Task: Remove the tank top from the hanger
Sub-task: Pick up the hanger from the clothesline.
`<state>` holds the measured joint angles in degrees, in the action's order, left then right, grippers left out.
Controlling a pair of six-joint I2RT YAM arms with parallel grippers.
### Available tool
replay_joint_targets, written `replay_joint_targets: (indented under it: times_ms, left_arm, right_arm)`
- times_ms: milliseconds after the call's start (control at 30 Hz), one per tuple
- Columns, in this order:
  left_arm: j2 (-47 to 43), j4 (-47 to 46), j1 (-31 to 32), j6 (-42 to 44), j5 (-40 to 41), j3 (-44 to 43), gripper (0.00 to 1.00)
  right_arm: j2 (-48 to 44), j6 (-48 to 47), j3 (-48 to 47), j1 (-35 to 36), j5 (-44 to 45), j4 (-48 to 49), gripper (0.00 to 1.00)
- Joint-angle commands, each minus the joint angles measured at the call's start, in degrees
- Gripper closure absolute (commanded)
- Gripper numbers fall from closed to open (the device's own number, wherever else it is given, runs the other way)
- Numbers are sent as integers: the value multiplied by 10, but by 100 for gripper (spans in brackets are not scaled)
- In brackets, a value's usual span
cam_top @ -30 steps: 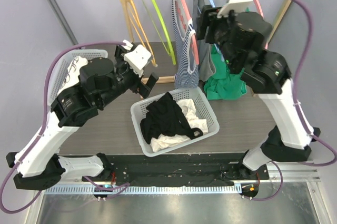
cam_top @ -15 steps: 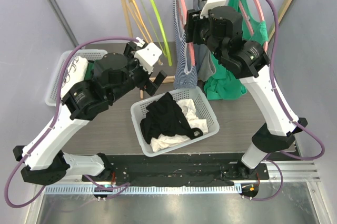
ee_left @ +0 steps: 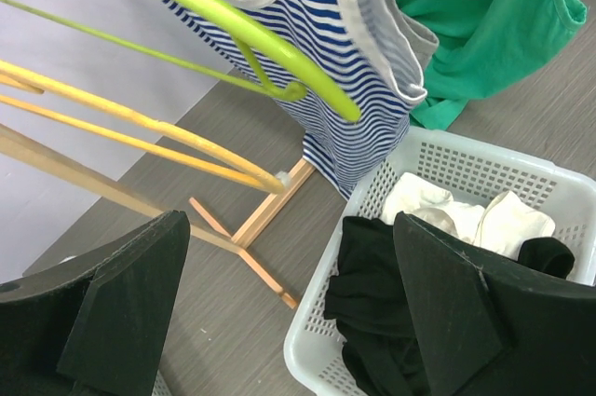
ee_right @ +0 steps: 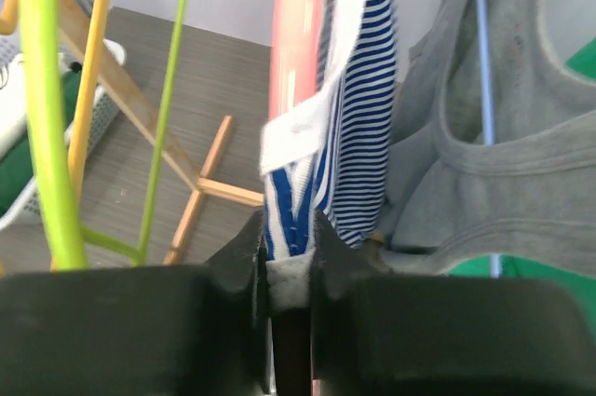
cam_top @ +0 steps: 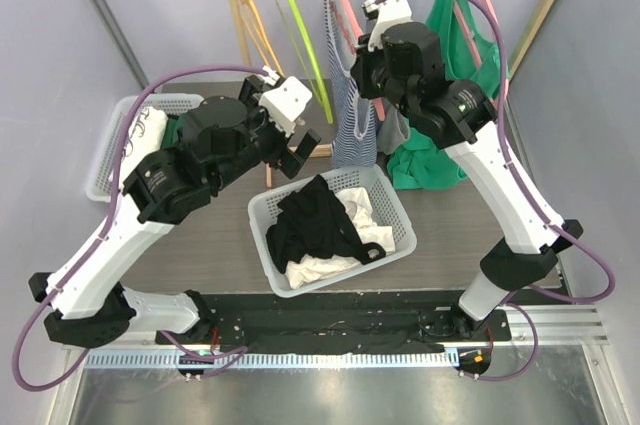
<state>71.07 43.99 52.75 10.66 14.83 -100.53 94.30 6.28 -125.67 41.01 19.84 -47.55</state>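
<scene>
Soft knit cloth is shown on the striped tank top (ee_right: 363,88), with a smoother white edging. The pink hanger (ee_right: 296,33) is seen as glossy plastic. Matt, slightly fuzzy jersey is noted on the grey tank top (ee_right: 521,172). Shiny smooth plastic is seen on the green hanger (ee_left: 233,31), pale wood on the rack foot (ee_left: 270,202). The basket (ee_left: 466,163) is white perforated plastic, the table (ee_left: 223,340) matt grey wood-grain. Dull black plastic is shown on the fingers (ee_left: 121,312) of the left gripper (ee_left: 289,256).

The clothes rack (cam_top: 240,25) stands at the table's (cam_top: 450,225) far edge. The tank top (cam_top: 352,115) hangs on its hanger (ee_right: 296,33) mid-rail — bare hangers (ee_left: 233,31) to its left, more garments (cam_top: 430,160) to its right. A laundry basket (cam_top: 260,240) holding clothes sits in front — a second basket (cam_top: 105,160) lies far left.
</scene>
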Motion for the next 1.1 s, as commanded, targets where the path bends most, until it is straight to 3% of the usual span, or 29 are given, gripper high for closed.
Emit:
replay_joint_targets:
  times_ms: [0, 267, 433, 833, 1067]
  left_arm:
    - [8, -15, -3, -10, -2, -34, 5]
    - [17, -12, -3, -13, 2, -45, 5]
    - [24, -9, -3, -13, 3, -56, 5]
    - [28, -11, -2, -11, -2, -49, 5]
    - [35, -11, -3, -10, 0, -58, 5]
  right_arm:
    - [-42, -24, 7, -1, 9, 39, 99]
    - [-145, -146, 181, -1, 35, 234, 99]
    - [-169, -153, 231, -5, 47, 317, 99]
    - [-151, -117, 217, -44, -6, 363, 99]
    - [-190, -88, 238, -45, -55, 323, 99]
